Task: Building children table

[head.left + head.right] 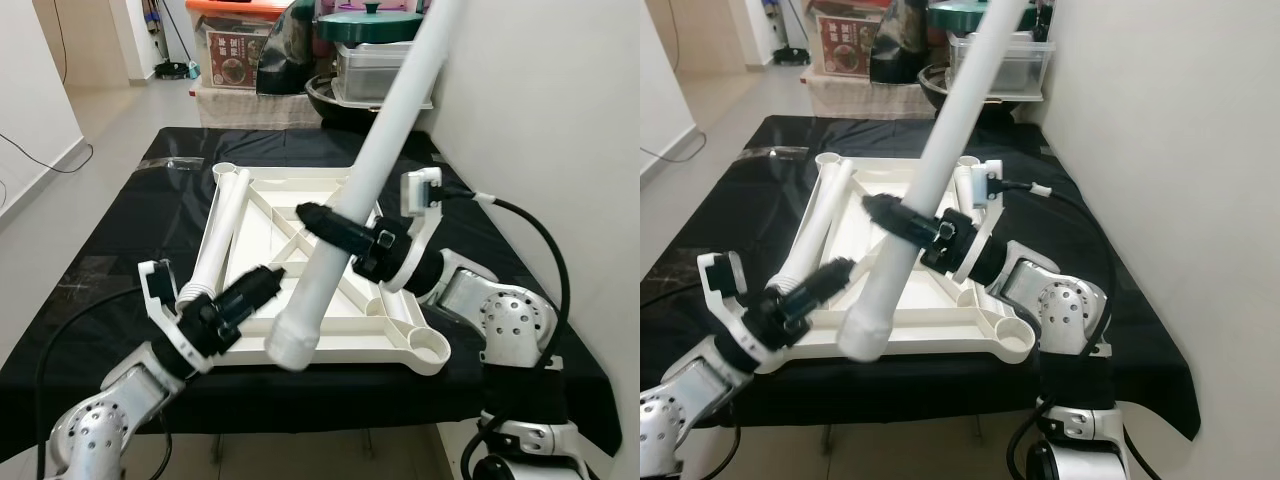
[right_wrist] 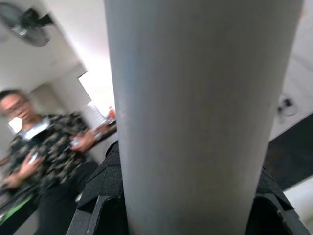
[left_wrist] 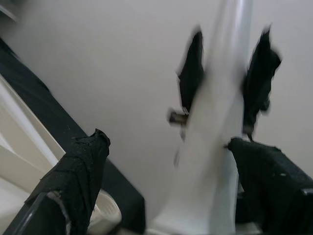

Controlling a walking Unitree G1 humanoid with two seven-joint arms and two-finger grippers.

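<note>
A white children's tabletop [image 1: 400,340] lies upside down on the black-covered table [image 1: 120,230]. One white leg [image 1: 222,225] lies along its left side. My right gripper [image 1: 335,225] is shut on a second long white leg [image 1: 390,140], held tilted in the air, its lower end [image 1: 292,345] over the tabletop's front edge. That leg [image 2: 195,98] sits close between the right fingers [image 2: 98,205]. My left gripper [image 1: 262,285] is open just left of the leg's lower end and points at it. Its fingers [image 3: 73,176] stand wide apart, short of the leg [image 3: 220,147].
An open corner socket [image 1: 432,347] is at the tabletop's front right. A white wall [image 1: 560,120] stands close on the right. Boxes and a lidded pot [image 1: 370,25] are stacked behind the table. A person [image 2: 34,147] stands in the room.
</note>
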